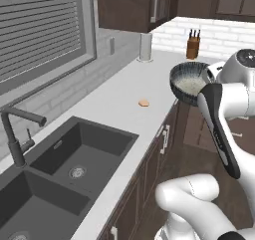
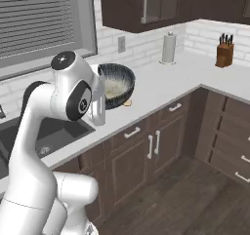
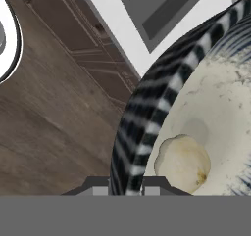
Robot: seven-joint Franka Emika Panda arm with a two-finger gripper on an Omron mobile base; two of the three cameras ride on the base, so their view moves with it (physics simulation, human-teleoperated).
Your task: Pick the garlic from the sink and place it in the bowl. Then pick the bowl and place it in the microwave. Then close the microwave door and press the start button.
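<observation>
My gripper is shut on the rim of the bowl, with one finger inside and one outside. The bowl has a dark speckled, striped outside and a whitish inside. It hangs tilted in the air over the counter's front edge. The garlic, a pale cream bulb, lies inside the bowl near the gripped rim. The dark double sink lies to the left in the counter. The microwave and its door are out of view.
A dark faucet stands behind the sink. On the counter are a small orange thing, a paper towel roll and a knife block. Brown cabinets line the wood floor.
</observation>
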